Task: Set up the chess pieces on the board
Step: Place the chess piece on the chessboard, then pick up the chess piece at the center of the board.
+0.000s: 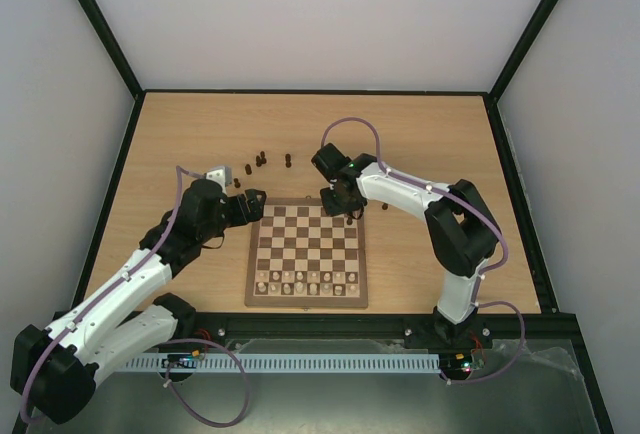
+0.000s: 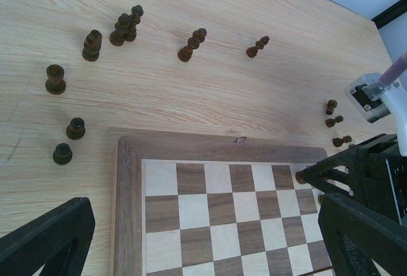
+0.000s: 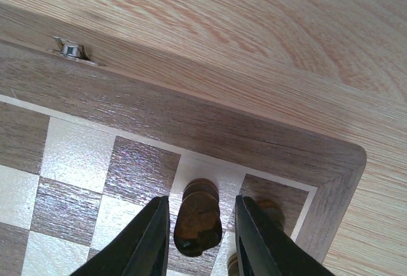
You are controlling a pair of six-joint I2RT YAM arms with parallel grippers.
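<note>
The board lies mid-table. My right gripper hovers at its far right corner. In the right wrist view its fingers straddle a dark knight-like piece standing on a cream back-row square, with a gap showing on each side. Another dark piece stands on the corner square, partly behind the right finger. Several dark chess pieces are loose on the table beyond the board. My left gripper is open and empty over the board's far left corner.
Pale chessmen fill the board's two near rows. Three dark pieces stand off the board's far right corner near the right arm's wrist. A small metal clasp sits on the board's far frame.
</note>
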